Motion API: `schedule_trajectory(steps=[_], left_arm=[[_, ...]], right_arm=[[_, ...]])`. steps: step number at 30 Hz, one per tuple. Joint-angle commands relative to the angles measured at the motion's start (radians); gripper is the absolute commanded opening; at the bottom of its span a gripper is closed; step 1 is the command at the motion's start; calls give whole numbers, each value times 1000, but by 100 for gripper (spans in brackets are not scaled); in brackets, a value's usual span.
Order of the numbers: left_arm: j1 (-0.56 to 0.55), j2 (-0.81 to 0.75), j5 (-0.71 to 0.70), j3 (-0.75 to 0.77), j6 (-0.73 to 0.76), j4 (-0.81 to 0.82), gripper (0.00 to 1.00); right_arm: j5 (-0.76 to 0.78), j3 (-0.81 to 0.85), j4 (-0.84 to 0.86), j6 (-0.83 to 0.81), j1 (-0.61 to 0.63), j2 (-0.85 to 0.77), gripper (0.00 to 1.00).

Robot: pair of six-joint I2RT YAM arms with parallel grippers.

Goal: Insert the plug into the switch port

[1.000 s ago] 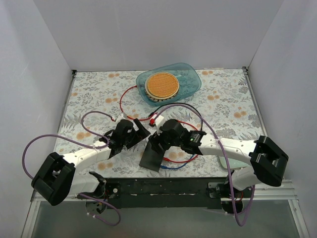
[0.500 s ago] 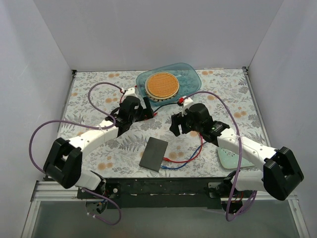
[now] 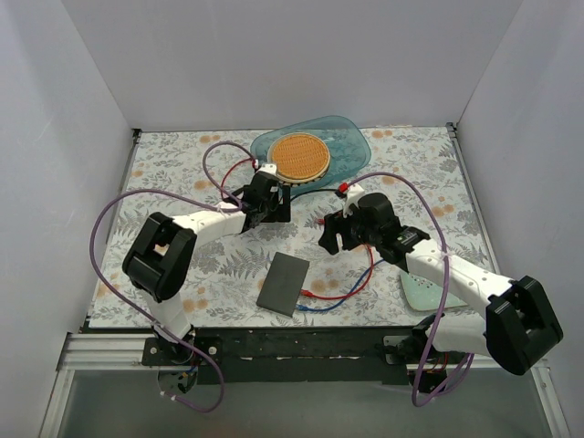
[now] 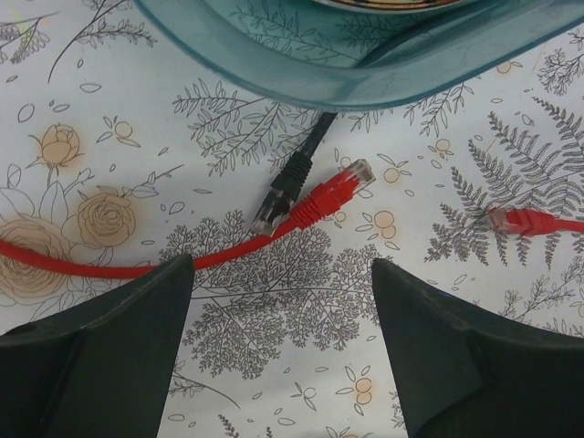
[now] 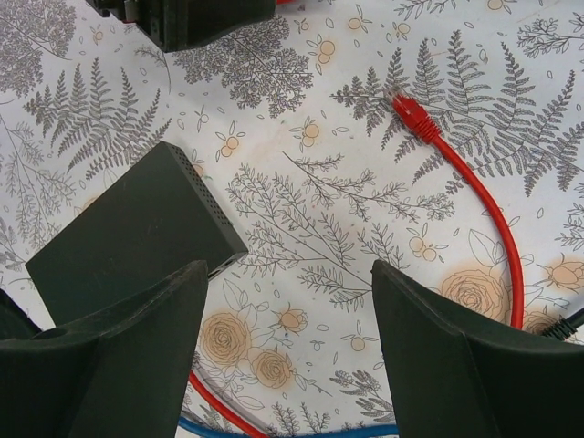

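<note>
A: Where is the plug?
B: The red plug (image 4: pixel 338 192) lies beside a black plug (image 4: pixel 290 178), at 12 o'clock of the switch (image 3: pixel 284 284). It sits under the left claw (image 4: pixel 283 306), which is spread and empty. The right claw (image 5: pixel 287 310), also spread and empty, hovers at the switch's 2 o'clock.
A: How will it handle?
B: Probably light and rigid, on limp cable; pinch it just behind the clear tip.

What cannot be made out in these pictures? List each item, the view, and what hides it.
Ports of the switch: right wrist view, that edge passes behind a finger of the right gripper; top view, too small.
Black cable: left wrist view, its far end runs under the teal tray.
Pale green pad: top view, partly covered by the right arm.
</note>
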Motion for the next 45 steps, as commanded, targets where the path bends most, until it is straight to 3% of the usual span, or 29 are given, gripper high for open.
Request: schedule_trajectory(steps=[1, 10, 13, 14, 18, 21, 30, 34, 38, 45], left_arm=[[-7, 31, 8, 74, 62, 5, 77], [-48, 172, -82, 184, 108, -44, 68], [-59, 211, -99, 215, 117, -53, 53], [-59, 220, -111, 219, 117, -55, 41], [-59, 213, -128, 232, 77, -68, 12], [-59, 168, -125, 233, 71, -70, 0], [-59, -30, -91, 243, 56, -73, 0], [-59, -166, -3, 198, -19, -13, 0], [-59, -270, 85, 115, -142, 73, 0], [-59, -326, 171, 42, -273, 169, 0]], right_arm=[[-13, -8, 23, 7, -14, -34, 79], [-18, -19, 26, 9, -27, -34, 79], [-18, -21, 24, 9, -28, -36, 79], [-18, -22, 24, 7, -30, -37, 79], [-23, -24, 24, 7, -31, -48, 79], [-27, -24, 26, 6, -31, -50, 78], [-82, -19, 44, -4, -31, -71, 78], [-147, -57, 186, 31, -31, -116, 78], [-227, -94, 436, 122, -31, -133, 79], [-356, -61, 689, 234, -31, -33, 78]])
